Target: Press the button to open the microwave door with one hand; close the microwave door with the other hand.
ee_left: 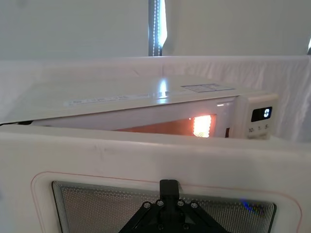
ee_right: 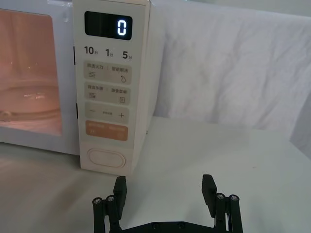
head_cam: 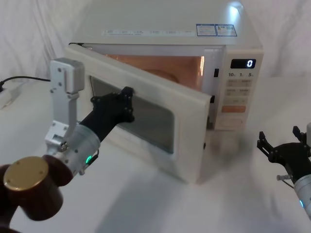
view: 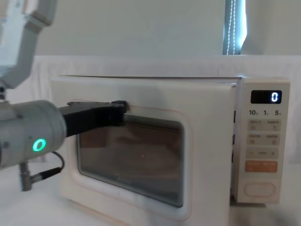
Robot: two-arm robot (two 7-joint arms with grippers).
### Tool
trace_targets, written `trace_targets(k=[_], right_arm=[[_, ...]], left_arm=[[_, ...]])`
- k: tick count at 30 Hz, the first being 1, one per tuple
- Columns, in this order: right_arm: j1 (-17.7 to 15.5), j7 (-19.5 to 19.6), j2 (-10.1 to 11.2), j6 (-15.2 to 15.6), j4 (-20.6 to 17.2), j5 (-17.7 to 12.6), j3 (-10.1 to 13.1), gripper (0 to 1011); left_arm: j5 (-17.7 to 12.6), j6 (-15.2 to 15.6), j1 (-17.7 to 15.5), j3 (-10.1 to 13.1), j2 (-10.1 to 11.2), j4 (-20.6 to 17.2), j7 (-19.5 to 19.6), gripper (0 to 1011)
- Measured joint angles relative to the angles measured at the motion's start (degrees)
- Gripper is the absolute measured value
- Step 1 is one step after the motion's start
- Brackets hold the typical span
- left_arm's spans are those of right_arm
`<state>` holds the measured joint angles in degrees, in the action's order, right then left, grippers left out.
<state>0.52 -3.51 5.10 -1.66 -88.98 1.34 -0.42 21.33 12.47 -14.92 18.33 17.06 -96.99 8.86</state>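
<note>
The cream microwave (head_cam: 165,24) stands at the back of the table, its cavity lit orange. The microwave door (head_cam: 189,111) hangs partly open, swung out toward me. My left gripper (head_cam: 127,104), shut, rests its tip against the door's dark window (ee_left: 97,208); in the chest view the left gripper (view: 120,110) touches the window's top edge near its middle. The wide cream button (ee_right: 106,159) sits at the bottom of the control panel, under the orange key. My right gripper (ee_right: 165,182) is open and empty, low over the table and well back from the panel (head_cam: 279,135).
A black cable (head_cam: 24,78) and a white power strip (head_cam: 7,97) lie at the far left of the white table. White cloth hangs behind the microwave. The display (view: 274,97) reads 0.
</note>
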Motion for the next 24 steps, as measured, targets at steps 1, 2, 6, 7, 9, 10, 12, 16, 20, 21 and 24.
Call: trace_targets(k=[1, 2, 6, 7, 9, 10, 12, 16, 20, 21, 24], right_arm=[[0.00, 0.00, 0.00, 0.00, 0.00, 0.00, 0.00, 1002], [0.00, 0.00, 0.00, 0.00, 0.00, 0.00, 0.00, 1002], [0.00, 0.00, 0.00, 0.00, 0.00, 0.00, 0.00, 1002], [0.00, 0.00, 0.00, 0.00, 0.00, 0.00, 0.00, 1002], [0.00, 0.00, 0.00, 0.00, 0.00, 0.00, 0.00, 1002], [0.00, 0.00, 0.00, 0.00, 0.00, 0.00, 0.00, 1002], [0.00, 0.00, 0.00, 0.00, 0.00, 0.00, 0.00, 1002], [0.00, 0.00, 0.00, 0.00, 0.00, 0.00, 0.00, 1002], [0.00, 0.00, 0.00, 0.00, 0.00, 0.00, 0.00, 1002], [0.00, 0.00, 0.00, 0.00, 0.00, 0.00, 0.00, 1002], [0.00, 0.00, 0.00, 0.00, 0.00, 0.00, 0.00, 1002]], left_arm=[[-0.63, -0.13, -0.75, 0.28, -0.60, 1.09, -0.04, 0], [-0.98, -0.19, -1.16, 0.45, -0.95, 1.65, -0.06, 0], [-2.01, -0.32, -2.75, 0.90, -2.32, 3.72, -0.02, 0], [-2.43, -0.39, -3.44, 1.03, -2.91, 4.44, 0.07, 0], [-2.75, -0.41, -4.05, 1.13, -3.51, 5.04, 0.25, 0], [-2.89, -0.41, -4.29, 1.15, -3.78, 5.30, 0.34, 0], [-3.38, -0.35, -5.22, 1.17, -4.73, 5.97, 0.60, 0], [-3.69, -0.15, -5.94, 1.15, -5.70, 6.57, 0.88, 0], [-4.09, 0.16, -7.12, 0.89, -7.07, 8.01, 0.92, 0], [-4.21, 0.19, -7.31, 0.85, -7.25, 8.26, 0.88, 0], [-4.72, 0.21, -7.93, 0.73, -7.99, 9.19, 0.79, 0]])
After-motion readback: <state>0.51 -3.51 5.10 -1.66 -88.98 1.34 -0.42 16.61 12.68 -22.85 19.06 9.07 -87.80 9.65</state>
